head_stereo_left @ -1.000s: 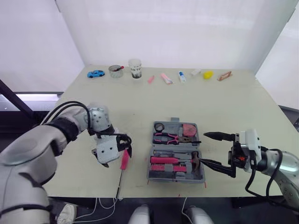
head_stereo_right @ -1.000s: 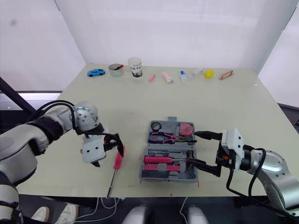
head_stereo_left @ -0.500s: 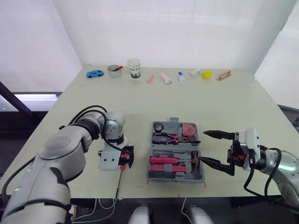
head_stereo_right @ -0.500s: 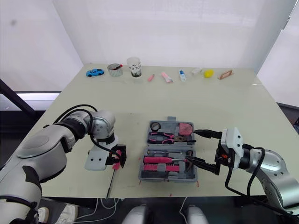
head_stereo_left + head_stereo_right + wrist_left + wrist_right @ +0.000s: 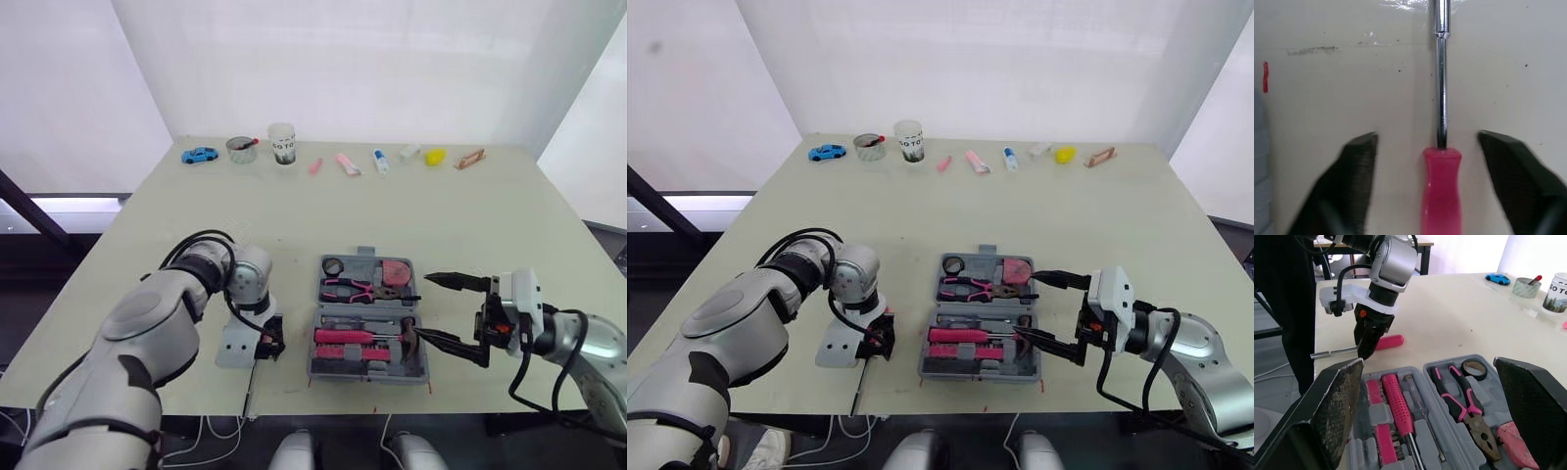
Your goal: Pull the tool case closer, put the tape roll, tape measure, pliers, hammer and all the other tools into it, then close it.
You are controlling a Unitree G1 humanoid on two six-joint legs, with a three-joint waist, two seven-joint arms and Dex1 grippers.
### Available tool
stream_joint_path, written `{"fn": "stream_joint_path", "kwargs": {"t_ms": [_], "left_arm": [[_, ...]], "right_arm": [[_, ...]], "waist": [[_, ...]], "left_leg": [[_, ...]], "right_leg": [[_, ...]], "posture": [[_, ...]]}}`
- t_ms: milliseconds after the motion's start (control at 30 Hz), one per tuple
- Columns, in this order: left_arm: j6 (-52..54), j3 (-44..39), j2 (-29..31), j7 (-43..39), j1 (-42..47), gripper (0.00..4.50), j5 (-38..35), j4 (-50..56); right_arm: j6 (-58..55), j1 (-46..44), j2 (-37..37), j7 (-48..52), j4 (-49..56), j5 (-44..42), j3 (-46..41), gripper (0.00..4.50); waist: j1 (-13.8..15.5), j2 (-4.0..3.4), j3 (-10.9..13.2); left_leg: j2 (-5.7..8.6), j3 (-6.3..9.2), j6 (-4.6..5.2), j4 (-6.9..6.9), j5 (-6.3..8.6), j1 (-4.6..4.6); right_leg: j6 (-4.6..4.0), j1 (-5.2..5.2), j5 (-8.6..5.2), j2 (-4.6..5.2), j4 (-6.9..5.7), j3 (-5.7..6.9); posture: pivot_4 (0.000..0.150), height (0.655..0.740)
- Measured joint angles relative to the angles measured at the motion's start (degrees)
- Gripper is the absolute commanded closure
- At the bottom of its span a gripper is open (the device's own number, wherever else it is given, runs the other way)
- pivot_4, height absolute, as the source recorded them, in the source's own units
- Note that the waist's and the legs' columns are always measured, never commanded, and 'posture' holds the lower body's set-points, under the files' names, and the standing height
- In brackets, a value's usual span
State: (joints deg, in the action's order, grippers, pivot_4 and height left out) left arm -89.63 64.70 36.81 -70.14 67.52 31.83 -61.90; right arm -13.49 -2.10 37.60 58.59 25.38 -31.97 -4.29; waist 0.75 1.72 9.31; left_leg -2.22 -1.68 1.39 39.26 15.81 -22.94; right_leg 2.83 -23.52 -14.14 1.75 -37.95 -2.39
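Observation:
The grey tool case [image 5: 315,370] lies open in front of me, holding a tape roll [image 5: 334,265], pink-handled pliers [image 5: 350,288], a pink tape measure [image 5: 396,271], a clear-handled screwdriver [image 5: 343,336] and a hammer [image 5: 409,338]. Left of the case, another screwdriver lies on the table, its steel shaft [image 5: 250,387] pointing to the front edge. My left gripper [image 5: 266,343] is down over its pink handle [image 5: 1441,191], open, one finger [image 5: 1359,161] on each side with a gap. My right gripper [image 5: 423,307] hovers open at the case's right side, holding nothing.
Along the table's far edge stand a blue toy car [image 5: 199,155], a small bowl [image 5: 241,149], a cup [image 5: 282,143] and several small items. White cables hang off the front edge below the screwdriver.
My left gripper has moved right and down to the table, settling over the screwdriver's pink handle, and its fingers have drawn closer together. The right gripper has stayed put.

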Motion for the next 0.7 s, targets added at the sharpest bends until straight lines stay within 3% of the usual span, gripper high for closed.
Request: {"fn": "stream_joint_path", "kwargs": {"t_ms": [100, 333, 700], "left_arm": [[-0.5, -1.3, 0.3, 3.1, 0.2, 4.12, 4.2, 0.7], [-2.0, -1.2, 1.7, 8.0, 1.6, 4.12, 9.6, 1.5], [-2.2, 3.1, 5.2, 11.9, 2.1, 4.12, 6.9, 3.7]], "right_arm": [[-0.1, -0.2, 0.0, -0.1, 0.0, 0.0, 0.2, 0.00], [-0.6, -1.3, 0.0, -0.3, 0.0, 0.0, 1.3, 0.00], [-1.4, -1.6, 0.0, -0.9, 0.1, -0.1, 1.3, 0.00]], "waist": [[0.0, 0.00, 0.0], [0.0, 0.01, 0.0], [0.0, 0.01, 0.0]], "left_leg": [[0.00, 0.00, 0.00, 0.00, 0.00, 0.02], [0.00, -0.01, 0.00, 0.01, 0.00, -0.01], [0.00, 0.00, 0.00, 0.02, 0.00, -0.03]], "right_leg": [[-0.01, 0.00, 0.01, 0.00, -0.03, 0.00], [0.00, 0.00, 0.02, 0.00, -0.02, 0.00], [0.00, 0.00, 0.02, 0.02, -0.02, 0.02]], "posture": [[0.150, 0.7400], [0.150, 0.7400], [0.150, 0.7400]]}}
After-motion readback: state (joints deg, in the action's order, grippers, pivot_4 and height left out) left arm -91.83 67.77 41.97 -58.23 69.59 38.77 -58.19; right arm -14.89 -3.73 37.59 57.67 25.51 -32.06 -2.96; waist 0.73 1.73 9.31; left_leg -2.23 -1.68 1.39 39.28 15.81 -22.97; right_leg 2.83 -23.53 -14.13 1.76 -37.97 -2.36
